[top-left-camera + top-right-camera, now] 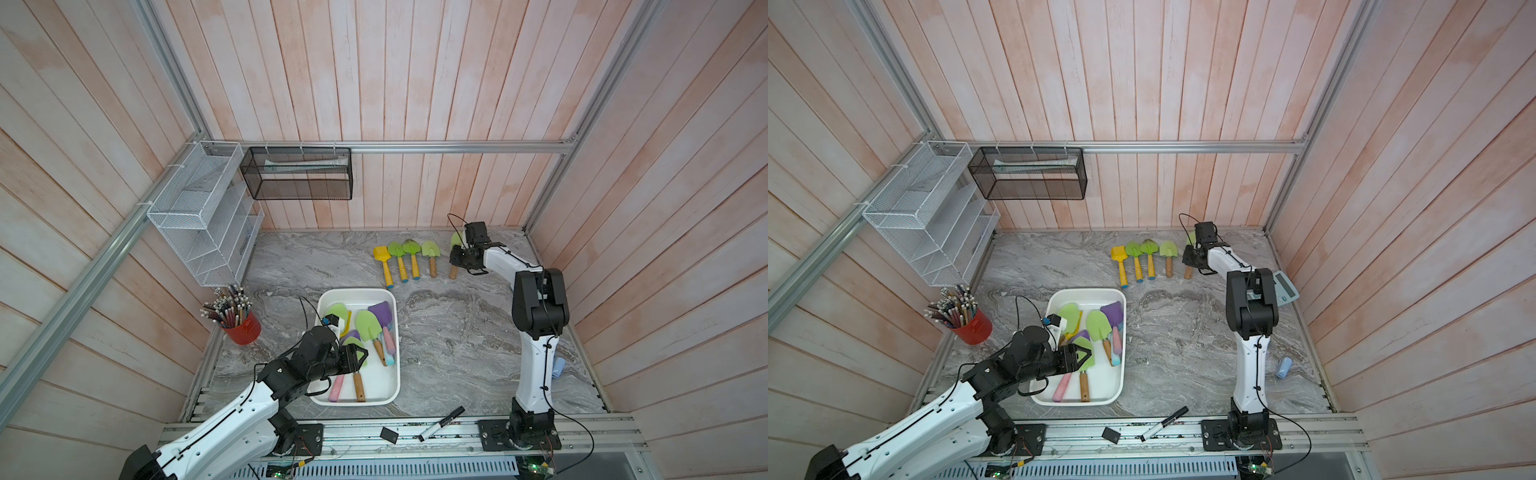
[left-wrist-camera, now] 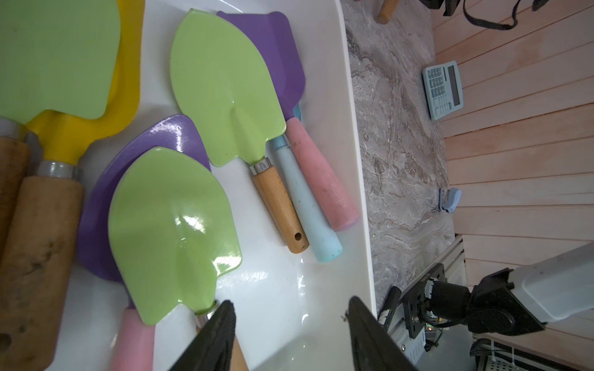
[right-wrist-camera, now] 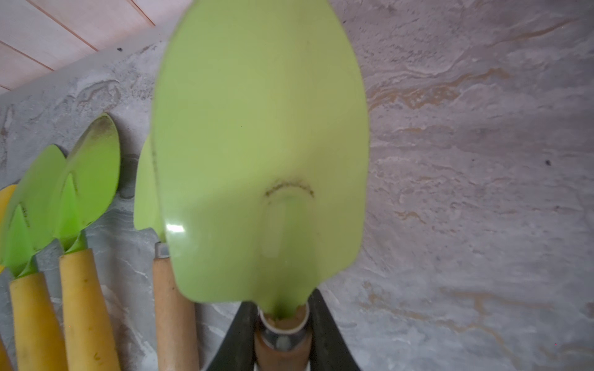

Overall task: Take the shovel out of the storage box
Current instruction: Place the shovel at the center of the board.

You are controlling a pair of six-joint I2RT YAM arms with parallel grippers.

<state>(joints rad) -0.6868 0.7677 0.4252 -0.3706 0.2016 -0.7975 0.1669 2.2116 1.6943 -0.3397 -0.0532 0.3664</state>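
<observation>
**Top views.** We find the storage box [image 1: 380, 384] on the worktop [image 1: 449, 332] at lower centre of the frame. It holds several shovels [image 1: 366, 324] with green, purple and yellow blades and wooden, pink and pale blue handles. The left tool [image 1: 362, 358] hangs over the lower left part of the box. Its jaws are apart and nothing is between them.

At upper right, well apart from the box, the right tool [image 1: 457, 258] is clamped on a pale green shovel [image 1: 456, 240] with a wooden handle. This shovel is just right of a row of four shovels [image 1: 411, 248] lying on the worktop. Both top views agree.

**Left wrist view.** The left tool's fingers [image 2: 218, 327] stand apart, with bare white box floor between them. One finger is at the metal collar of a green wooden-handled shovel [image 2: 170, 231], whose blade lies on a purple blade [image 2: 96, 225]. We cannot tell whether finger and collar touch.

**Right wrist view.** The right tool's fingers [image 3: 238, 334] close on either side of the pale green shovel's metal collar, and its blade fills the centre of the frame. We cannot tell whether this shovel rests on the worktop or is raised.
</observation>
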